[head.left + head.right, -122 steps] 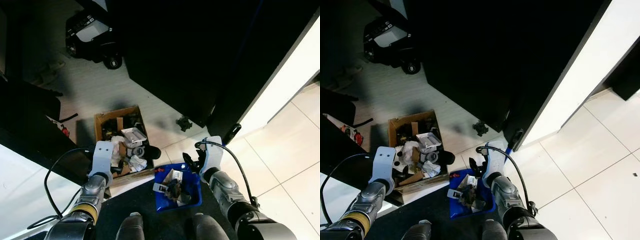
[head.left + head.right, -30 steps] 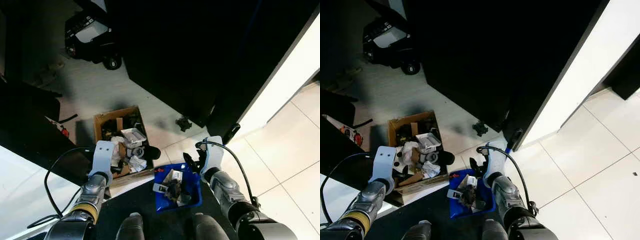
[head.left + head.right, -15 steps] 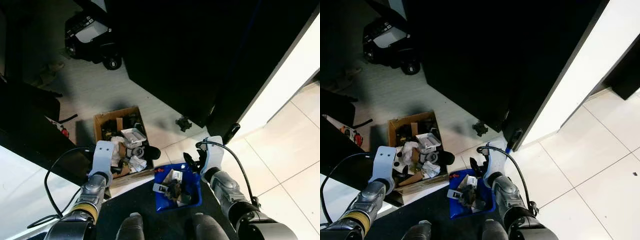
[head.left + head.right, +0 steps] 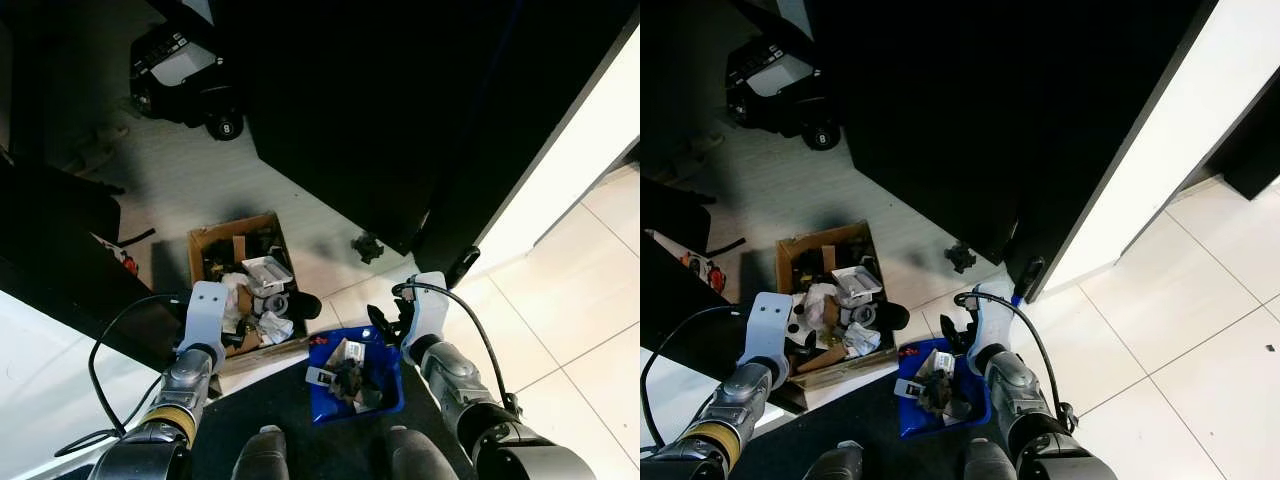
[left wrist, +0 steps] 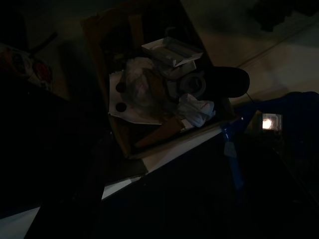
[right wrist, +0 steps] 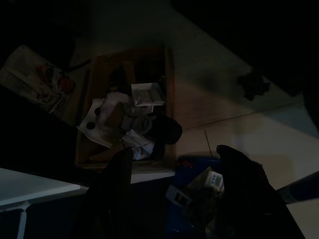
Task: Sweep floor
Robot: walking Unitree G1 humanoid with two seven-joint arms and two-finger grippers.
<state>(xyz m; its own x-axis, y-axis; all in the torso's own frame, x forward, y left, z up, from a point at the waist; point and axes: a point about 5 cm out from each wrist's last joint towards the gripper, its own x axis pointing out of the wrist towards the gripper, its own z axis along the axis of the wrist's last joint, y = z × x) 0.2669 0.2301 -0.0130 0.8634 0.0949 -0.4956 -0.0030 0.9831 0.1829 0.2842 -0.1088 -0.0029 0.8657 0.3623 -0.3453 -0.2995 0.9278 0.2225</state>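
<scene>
Both silver arms hang low and bent in front of the robot's body, wrists pointing down at the floor. The right gripper point(image 6: 174, 184) hangs high above the blue dustpan point(image 4: 385, 392), at about 5 o'clock in the head view; in the right wrist view its two black fingers point(image 6: 241, 172) stand apart, so the jaws are open and hold nothing. The left gripper point(image 4: 207, 310) hovers at about 7 o'clock, beside the cardboard box point(image 4: 205, 240); its white wrist housing hides the fingers and the left wrist view is very dark, so I cannot tell how its jaws stand.

The dustpan is a shallow tray of glossy blue plastic, loaded with dark clumps, a white card and small scraps, with a red fleck near its 10 o'clock corner. Its blue handle point(image 5: 232, 154) runs off toward the right wrist. The box is brown, open-topped and crammed with crumpled white paper, a clear plastic tray point(image 4: 267, 270) and a black rounded thing.

The floor is pale glossy tile point(image 4: 560, 290) with thin grout lines toward 3 o'clock, greyer in the shade toward 11 o'clock. A dark clump of debris point(image 4: 367, 246) lies on it, just beyond the dustpan. A big black cabinet point(image 4: 400, 110) fills the 12 o'clock side, and a black toy car point(image 4: 180, 75) stands at 11 o'clock.
</scene>
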